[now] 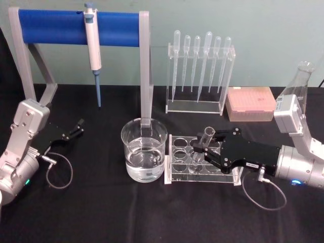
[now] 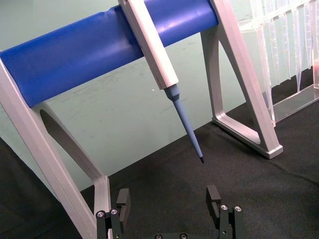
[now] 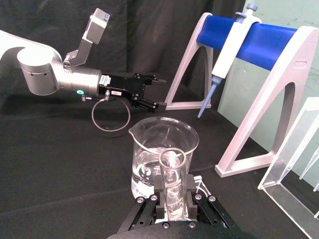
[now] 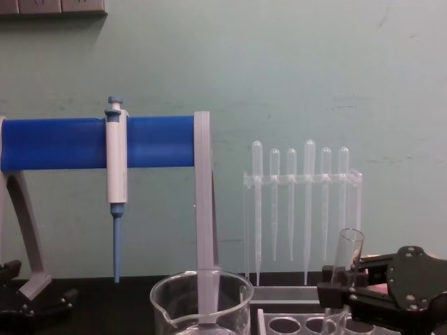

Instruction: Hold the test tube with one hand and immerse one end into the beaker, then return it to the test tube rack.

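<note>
Right claw (image 1: 201,150) grasps tube (image 1: 206,135) mid-length, tilted in rack (image 1: 178,152) beside beaker (image 1: 144,132), apparently leaving its lower end free for dipping; left claw (image 1: 77,128) released, idle.

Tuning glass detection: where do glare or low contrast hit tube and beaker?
Head view: white glints on beaker rim and water; tube, in the right gripper, faint against the rack. Chest view: tube pale against the wall. Right wrist view: tube overlaps beaker, glass on glass.

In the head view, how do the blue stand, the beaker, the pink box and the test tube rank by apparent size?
1. blue stand
2. beaker, nearer the camera
3. pink box
4. test tube, held in the right gripper
</note>
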### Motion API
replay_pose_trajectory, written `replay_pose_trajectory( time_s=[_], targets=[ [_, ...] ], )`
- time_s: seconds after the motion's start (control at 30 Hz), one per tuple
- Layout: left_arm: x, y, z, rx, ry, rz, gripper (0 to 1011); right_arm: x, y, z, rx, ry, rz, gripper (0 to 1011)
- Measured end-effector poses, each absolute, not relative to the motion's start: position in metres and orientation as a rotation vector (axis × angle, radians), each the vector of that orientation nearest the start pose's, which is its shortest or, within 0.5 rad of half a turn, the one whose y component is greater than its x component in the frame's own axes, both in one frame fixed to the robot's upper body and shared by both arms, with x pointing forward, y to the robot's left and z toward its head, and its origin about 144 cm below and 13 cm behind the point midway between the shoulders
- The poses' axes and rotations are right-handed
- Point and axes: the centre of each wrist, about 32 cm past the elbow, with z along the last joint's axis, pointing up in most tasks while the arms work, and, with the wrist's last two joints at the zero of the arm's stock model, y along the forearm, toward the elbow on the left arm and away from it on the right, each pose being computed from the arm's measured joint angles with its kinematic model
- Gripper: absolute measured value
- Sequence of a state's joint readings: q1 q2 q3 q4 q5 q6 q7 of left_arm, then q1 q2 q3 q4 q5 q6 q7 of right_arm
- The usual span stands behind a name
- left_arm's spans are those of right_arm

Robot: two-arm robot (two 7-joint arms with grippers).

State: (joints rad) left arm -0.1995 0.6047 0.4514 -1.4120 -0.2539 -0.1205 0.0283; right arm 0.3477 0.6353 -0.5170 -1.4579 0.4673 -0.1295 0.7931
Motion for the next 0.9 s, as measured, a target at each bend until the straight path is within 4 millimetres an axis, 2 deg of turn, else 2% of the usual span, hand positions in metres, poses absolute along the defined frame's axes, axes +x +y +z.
replay_pose_trajectory(
  time_s=[0.4,0.53,0.9],
  targets=[
    [0.489,0.310,1.140,0.304,-0.285,1.248,1000,0.522,-0.297,1.198,-0.185,-0.191,-0.420,237],
    [0.489,0.310,1.140,0.304,-0.285,1.248,1000,0.525,-0.297,1.207,-0.199,-0.190,-0.427,236],
    [0.489,0.310,1.140,0.305,-0.285,1.248,1000,0.531,-0.294,1.247,-0.155,-0.136,-0.438,236]
  ],
)
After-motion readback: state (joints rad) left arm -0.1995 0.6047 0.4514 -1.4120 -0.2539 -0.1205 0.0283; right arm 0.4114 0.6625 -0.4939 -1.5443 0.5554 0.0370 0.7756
